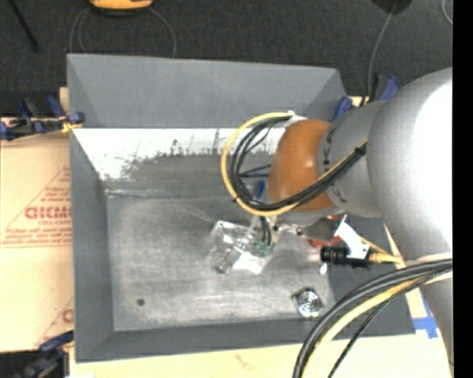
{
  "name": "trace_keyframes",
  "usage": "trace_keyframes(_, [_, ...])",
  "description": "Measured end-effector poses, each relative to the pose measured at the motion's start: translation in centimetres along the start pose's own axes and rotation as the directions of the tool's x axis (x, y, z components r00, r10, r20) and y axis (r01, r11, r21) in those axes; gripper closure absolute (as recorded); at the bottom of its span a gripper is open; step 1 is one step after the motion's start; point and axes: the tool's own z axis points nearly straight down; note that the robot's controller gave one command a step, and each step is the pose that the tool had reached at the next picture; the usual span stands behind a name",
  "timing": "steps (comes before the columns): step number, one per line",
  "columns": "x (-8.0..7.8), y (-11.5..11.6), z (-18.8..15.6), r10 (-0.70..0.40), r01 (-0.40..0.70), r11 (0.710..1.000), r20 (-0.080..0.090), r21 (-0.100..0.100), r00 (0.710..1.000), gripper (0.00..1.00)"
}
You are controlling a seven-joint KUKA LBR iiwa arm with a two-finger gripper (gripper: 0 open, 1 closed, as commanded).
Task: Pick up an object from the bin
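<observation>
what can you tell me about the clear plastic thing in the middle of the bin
The clear plastic thing looks like a crumpled see-through packet, glinting white at its folds, with a small green bit at its right end. It lies on the bin floor near the middle. The gripper is down at its right edge; whether they touch is unclear.

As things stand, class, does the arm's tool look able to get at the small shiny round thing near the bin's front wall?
Probably yes: the shiny round thing lies alone, nothing covering it, not far from the tool; the front wall may crowd it.
</observation>
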Motion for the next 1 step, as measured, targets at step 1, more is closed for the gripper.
trace_keyframes(1, [1.76, 1.89, -0.04, 0.184, -0.184, 0.983, 0.013, -0.002, 0.983, 0.0])
